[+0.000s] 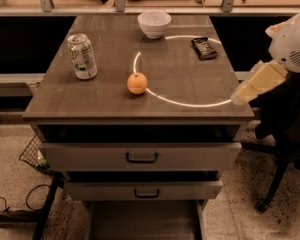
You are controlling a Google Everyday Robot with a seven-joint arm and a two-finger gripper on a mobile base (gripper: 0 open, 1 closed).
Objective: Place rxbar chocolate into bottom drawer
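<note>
The rxbar chocolate [204,48] is a small black-wrapped bar lying flat at the back right of the cabinet top. The bottom drawer [145,222] is pulled out at the foot of the cabinet, a wide shallow tray with pale side walls, and nothing shows inside it. My gripper [254,85] is a pale cream wedge on the white arm at the right. It hovers over the cabinet's front right corner, nearer the camera than the bar and clear of it. It holds nothing that I can see.
On the cabinet top [105,101] are a green-and-white can [82,56] at the left, an orange fruit [137,83] in the middle and a white bowl [154,23] at the back. The two upper drawers [140,156] stand slightly out. A dark office chair [282,134] is right, a wire basket [32,154] left.
</note>
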